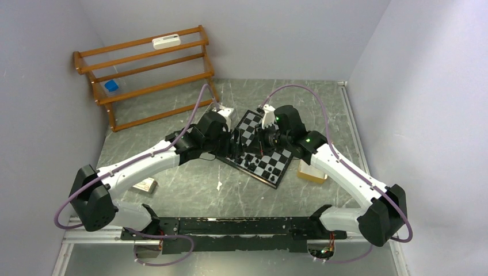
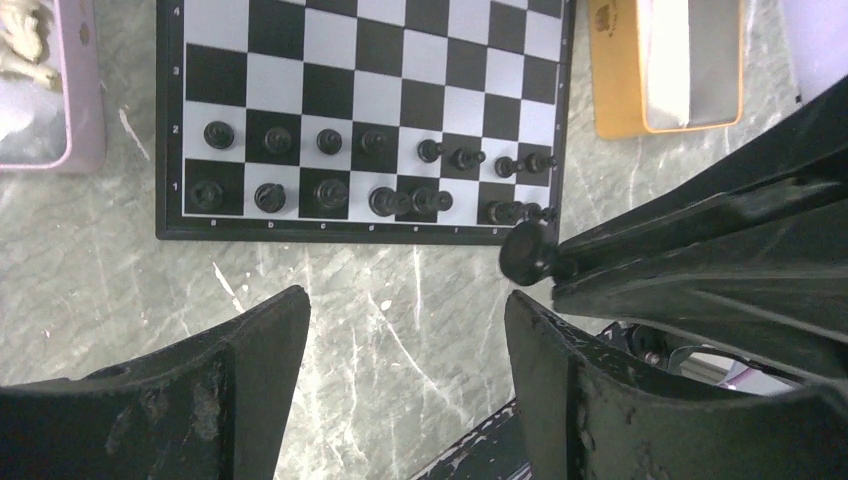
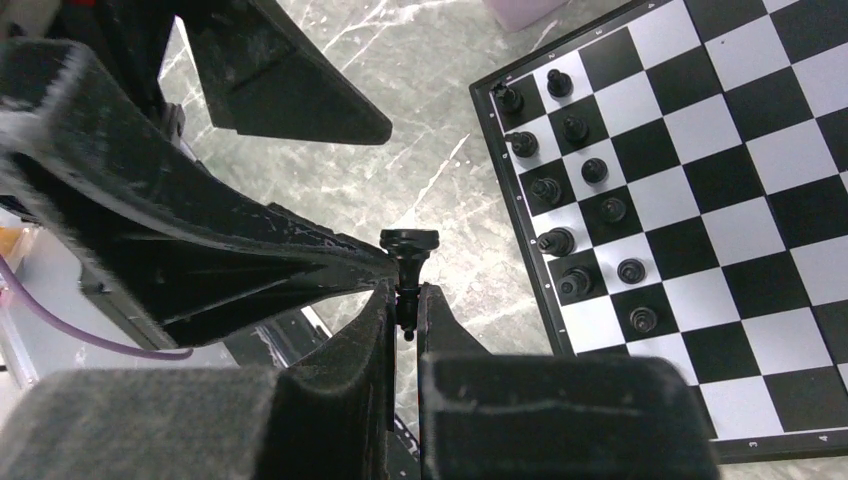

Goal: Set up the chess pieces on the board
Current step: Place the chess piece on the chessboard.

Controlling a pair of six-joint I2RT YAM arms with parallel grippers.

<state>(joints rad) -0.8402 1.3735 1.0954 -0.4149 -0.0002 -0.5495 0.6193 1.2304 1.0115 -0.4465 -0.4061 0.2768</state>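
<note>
My overhead camera looks down from above the near edge across the whole counter. Both wrist cameras sit close, sharing the edge of the board lined with black pieces.

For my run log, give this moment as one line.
right gripper: shut on black chess piece, over table beside board | left gripper: open, empty, close by | board: black pieces on two edge rows

One board is recorded. Fifteen black pieces are counted on it: eight in the second rank and seven in the first. One further black piece is held in the right claw. Two trays are noted: a lilac tray and an orange tray. The white pieces cannot be counted. One rack is logged.
</note>
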